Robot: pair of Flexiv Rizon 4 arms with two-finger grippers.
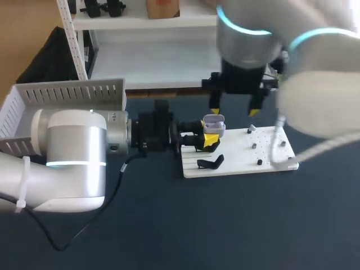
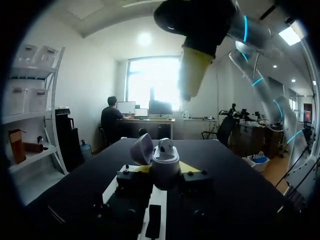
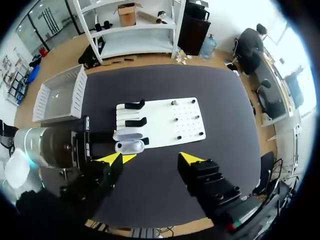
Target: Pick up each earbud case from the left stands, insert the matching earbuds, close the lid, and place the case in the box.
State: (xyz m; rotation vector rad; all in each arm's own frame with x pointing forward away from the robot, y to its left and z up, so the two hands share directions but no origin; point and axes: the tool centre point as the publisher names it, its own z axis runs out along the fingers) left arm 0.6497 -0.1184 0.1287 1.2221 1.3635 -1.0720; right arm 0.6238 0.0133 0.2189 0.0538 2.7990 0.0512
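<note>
Roughly at the middle of the dark blue table, the left gripper (image 1: 208, 140) reaches in level from the left. Its 2 yellow-tipped fingers are clamped on the sides of a small white oval plastic earbud case (image 1: 214, 126). It holds the case upright over the near-left part of a flat white plastic board (image 1: 270, 166).

The case's hinged lid (image 2: 142, 148) stands open and leans back toward the far side of the table. In the left wrist view, 1 white rounded earbud (image 2: 165, 145) appears to sit in the mouth of the case.

The right gripper (image 1: 234, 111) hangs directly above, pointing down, its jaws spread wide and holding nothing. The case is not centred under it but lies beneath the finger nearer the left arm. In the right wrist view, the case's long axis runs about parallel to the line joining the 2 tips.

Several small dark pegs (image 1: 259, 162) dot the board's right half, too small to tell whether they carry earbuds. The right arm is the nearer one to them.

3 black curved stands (image 3: 135, 113) sit on the board's left side, close beside the held case. They could crowd any lowering there.

A white slotted plastic box (image 1: 67, 93) waits well apart at the far left, behind the left arm.
</note>
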